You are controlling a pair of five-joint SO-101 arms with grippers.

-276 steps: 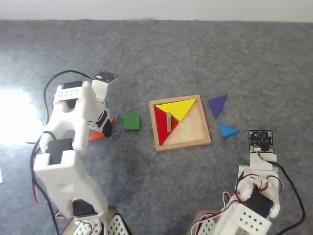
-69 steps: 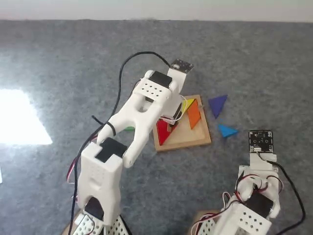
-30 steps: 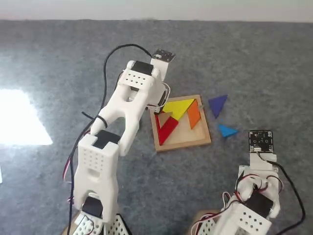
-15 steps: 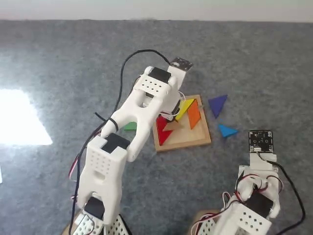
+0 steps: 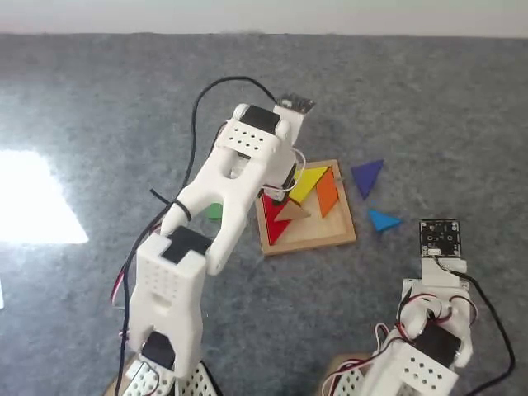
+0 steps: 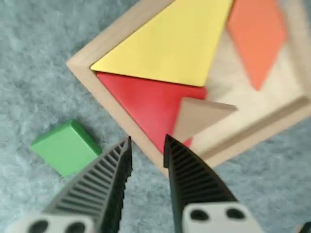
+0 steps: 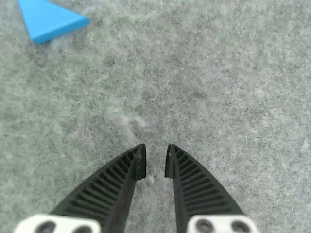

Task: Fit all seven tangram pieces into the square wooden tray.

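The square wooden tray (image 5: 309,242) holds a yellow triangle (image 5: 304,183), an orange parallelogram (image 5: 327,191), a red triangle (image 5: 274,226) and a tan wooden triangle (image 5: 290,210) that lies partly on the red one. In the left wrist view my left gripper (image 6: 147,143) hovers over the tray's rim (image 6: 80,65) beside the red triangle (image 6: 143,104), slightly open and holding nothing. The green square (image 6: 65,148) lies on the carpet just outside that rim. My right gripper (image 7: 154,162) rests low over bare carpet, shut and holding nothing.
A purple triangle (image 5: 367,176) and a blue triangle (image 5: 383,220) lie on the grey carpet to the right of the tray. The blue triangle (image 7: 48,19) sits well ahead of my right gripper. The left arm (image 5: 239,177) hides part of the green square (image 5: 214,212).
The left arm brought the orange parallelogram from the left side into the tray and let it go. In the last second it swung about over the tray's left part, and the tan triangle shifted.
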